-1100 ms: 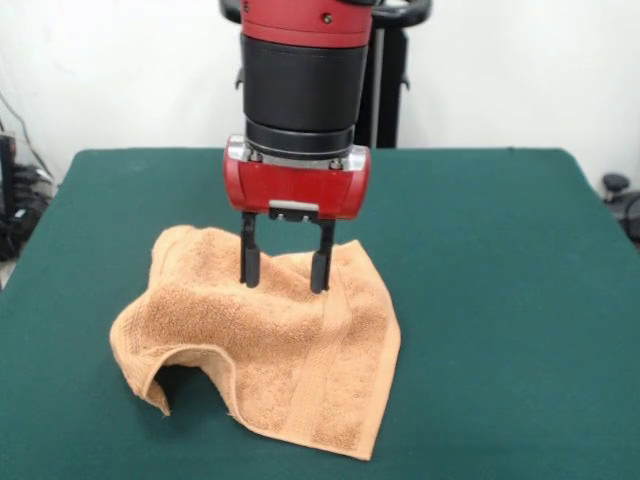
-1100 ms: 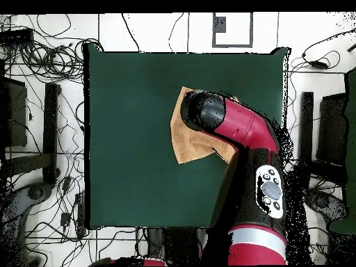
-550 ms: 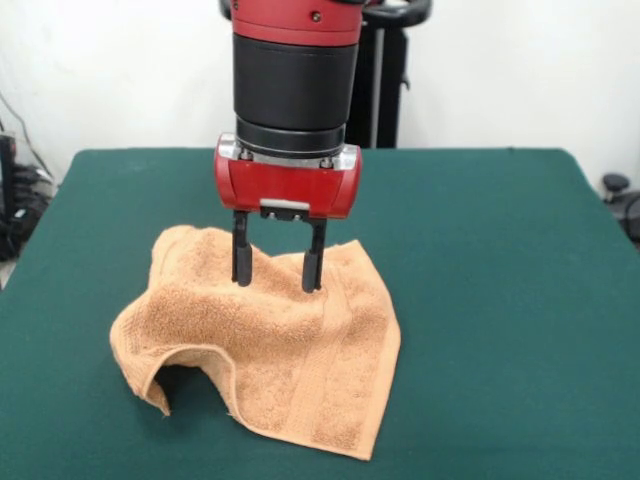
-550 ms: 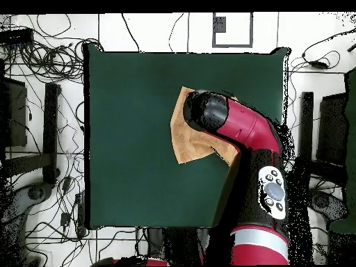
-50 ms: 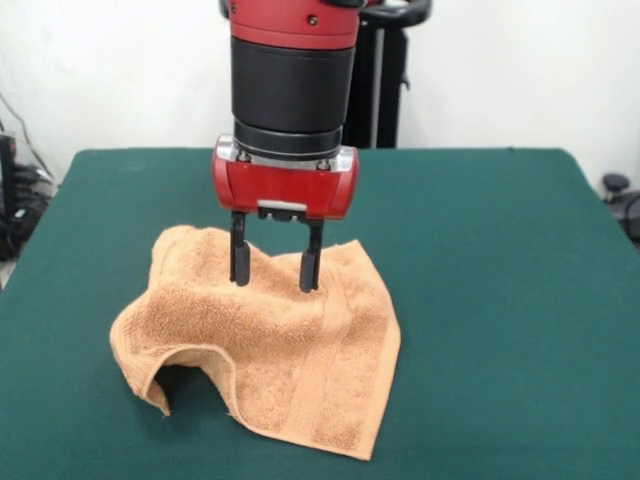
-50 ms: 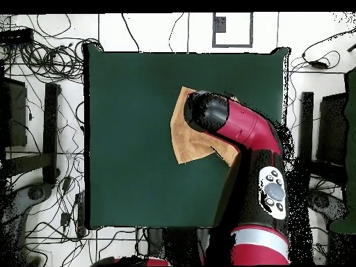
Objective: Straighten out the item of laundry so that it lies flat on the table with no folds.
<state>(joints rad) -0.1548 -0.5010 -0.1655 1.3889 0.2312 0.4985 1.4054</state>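
On the table (image 5: 500, 260), left of centre in the front view, lies the towel (image 5: 290, 350), rumpled rather than flat: its corner at 7 o'clock is curled under, making a raised arch with a dark hollow beneath, and its far edge at 12 o'clock is humped. A ribbed band runs down the cloth's right side toward the corner at 5 o'clock. Directly above the near to middle part of the towel hangs the gripper (image 5: 271, 270), its two black fingers (image 5: 240, 262) spread apart with nothing between them, tips in the air well above the terry surface. From overhead, the arm (image 6: 240, 128) covers much of the towel (image 6: 184, 139), which sits toward 3 o'clock on the table (image 6: 132, 139). No containers show.
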